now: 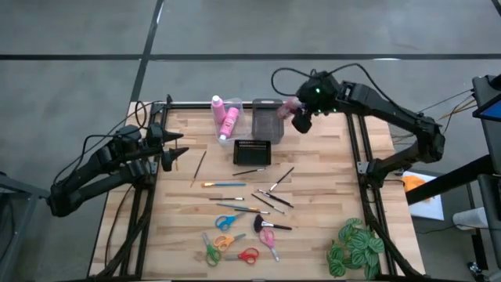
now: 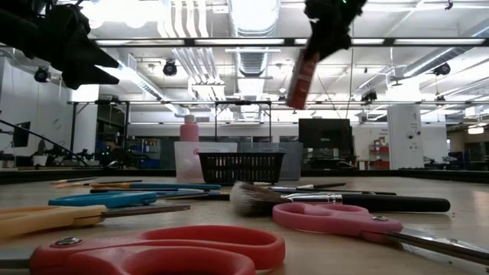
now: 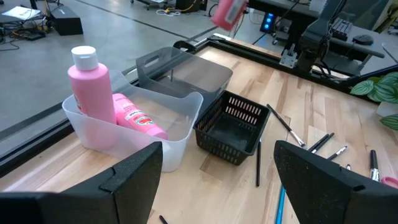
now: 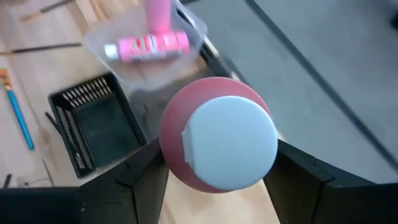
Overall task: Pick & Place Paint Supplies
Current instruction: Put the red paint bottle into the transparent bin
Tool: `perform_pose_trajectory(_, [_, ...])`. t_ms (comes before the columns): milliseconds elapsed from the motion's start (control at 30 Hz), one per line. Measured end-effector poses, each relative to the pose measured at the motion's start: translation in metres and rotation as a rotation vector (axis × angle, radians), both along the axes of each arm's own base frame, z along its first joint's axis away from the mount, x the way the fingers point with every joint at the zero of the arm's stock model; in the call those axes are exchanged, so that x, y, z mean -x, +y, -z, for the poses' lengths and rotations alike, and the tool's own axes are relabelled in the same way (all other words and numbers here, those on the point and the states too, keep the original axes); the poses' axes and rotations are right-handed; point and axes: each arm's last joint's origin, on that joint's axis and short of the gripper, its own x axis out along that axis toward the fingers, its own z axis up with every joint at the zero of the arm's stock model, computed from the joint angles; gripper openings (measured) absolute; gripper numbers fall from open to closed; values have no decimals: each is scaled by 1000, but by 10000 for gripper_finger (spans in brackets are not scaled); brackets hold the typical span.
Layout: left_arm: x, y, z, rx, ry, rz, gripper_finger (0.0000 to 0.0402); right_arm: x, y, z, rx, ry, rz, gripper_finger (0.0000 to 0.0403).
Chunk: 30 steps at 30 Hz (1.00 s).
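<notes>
While hanging high over the table's far edge, right gripper [image 1: 300, 112] clamped on a pink bottle [image 1: 291, 105], fingers pressed to both sides of it, bottle tilted in the air above the smoky grey bin [image 1: 266, 116]. Just beside that, clear bin [image 1: 235, 124] holding two more pink bottles [image 3: 112, 99], one upright, one lying down. Small black basket [image 1: 252, 152] in front of the bins. Paintbrushes [image 1: 258, 192] scattered across the middle of the wooden table [image 1: 329, 180], scissors [image 1: 231, 241] spread along the near edge, leafy plant [image 1: 356, 247] at the near right corner. Left gripper [image 1: 174, 146] over the table's left edge, fingers wide apart, holding nothing.
</notes>
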Motion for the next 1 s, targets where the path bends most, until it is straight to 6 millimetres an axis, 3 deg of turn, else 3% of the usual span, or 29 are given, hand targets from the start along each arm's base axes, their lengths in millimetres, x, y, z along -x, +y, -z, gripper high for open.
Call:
perform_pose_trajectory(233, [0,0,0,0,0,0,311,-40,-19,-10,19,3,-128,225])
perform_pose_trajectory(467, [0,0,0,0,0,0,311,-87,-42,8,-28,109,-208,225])
perform_pose_trajectory(667, [0,0,0,0,0,0,311,-121,-57,18,-66,100,-313,225])
perform_pose_trajectory(1000, [0,0,0,0,0,0,311,-159,-68,41,-103,129,-374,225])
